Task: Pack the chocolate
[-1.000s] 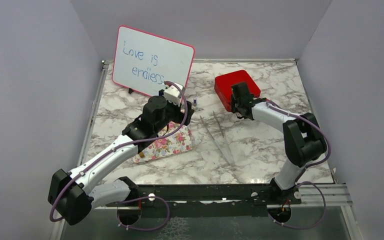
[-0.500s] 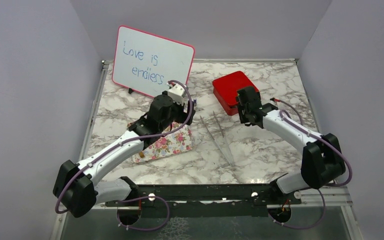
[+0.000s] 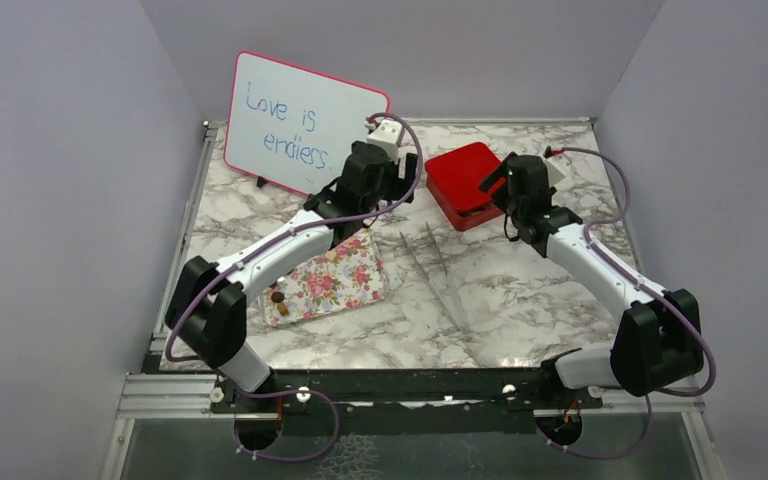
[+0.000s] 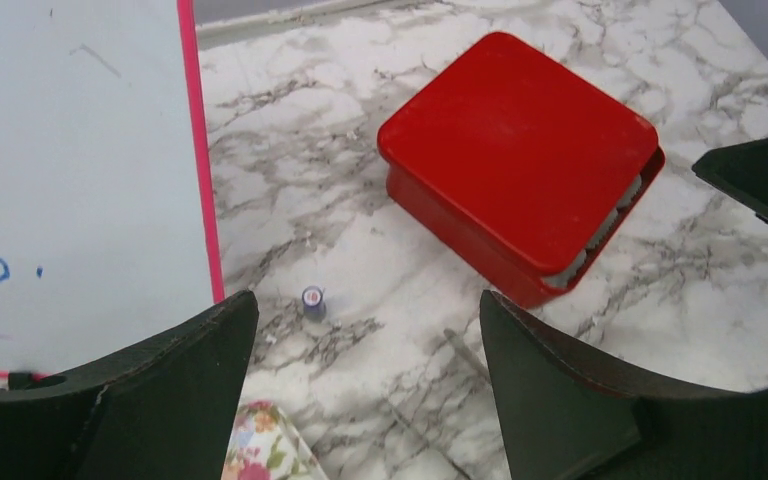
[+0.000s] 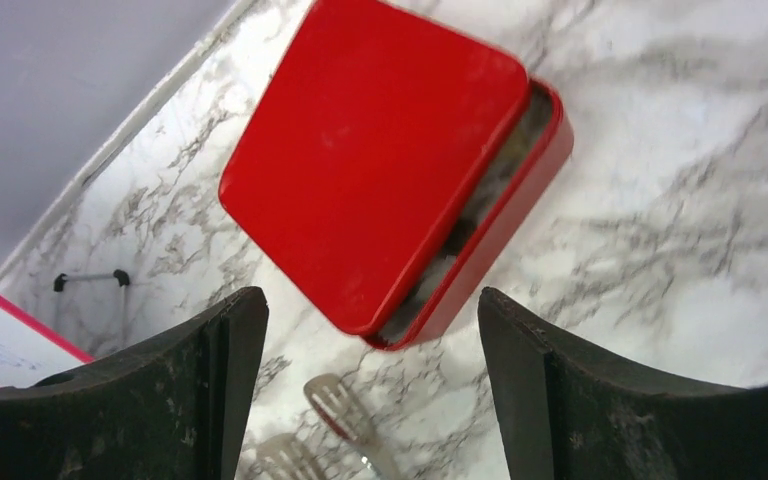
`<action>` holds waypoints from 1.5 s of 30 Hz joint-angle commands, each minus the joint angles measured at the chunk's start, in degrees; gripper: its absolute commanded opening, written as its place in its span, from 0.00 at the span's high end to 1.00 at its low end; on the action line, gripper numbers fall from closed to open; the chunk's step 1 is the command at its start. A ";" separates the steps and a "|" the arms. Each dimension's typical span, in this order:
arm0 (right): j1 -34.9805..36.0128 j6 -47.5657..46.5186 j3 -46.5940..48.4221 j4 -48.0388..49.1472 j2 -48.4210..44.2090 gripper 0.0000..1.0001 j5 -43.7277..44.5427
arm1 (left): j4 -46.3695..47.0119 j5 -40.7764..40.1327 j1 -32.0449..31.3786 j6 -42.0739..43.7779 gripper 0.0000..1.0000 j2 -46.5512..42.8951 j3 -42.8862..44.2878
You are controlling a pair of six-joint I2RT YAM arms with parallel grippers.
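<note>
A few small brown chocolates [image 3: 277, 297] lie on the pink floral tray [image 3: 345, 290] left of centre; the rest are hidden by my left arm. The red box [image 3: 463, 180] sits at the back with its lid on but shifted, so a strip of white lining shows [image 4: 600, 235]. My left gripper [image 3: 403, 188] is open and empty, just left of the box [image 4: 368, 300]. My right gripper [image 3: 497, 186] is open and empty over the box's right edge [image 5: 370, 300]. The box shows in the right wrist view [image 5: 380, 160].
Metal tongs [image 3: 442, 265] lie on the marble between the tray and the box, and show in the right wrist view [image 5: 345, 410]. A pink-framed whiteboard [image 3: 300, 125] stands at the back left. A tiny blue cap [image 4: 312, 300] lies by the board.
My left gripper has moved from over the floral tray up and right to beside the red box. My right gripper has pulled off the box to its right edge.
</note>
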 commanded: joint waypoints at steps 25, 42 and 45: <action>-14.24 -4.34 7.65 3.83 16.81 0.19 -17.12 | 16.53 -1.66 -0.50 10.00 0.17 44.10 35.11; -14.27 -0.97 1.24 7.53 17.24 0.21 -21.04 | 10.09 21.59 5.41 7.60 0.16 52.31 48.80; -14.27 -1.44 0.69 7.92 17.51 0.21 -21.12 | 7.58 22.11 6.21 5.85 0.17 52.80 51.09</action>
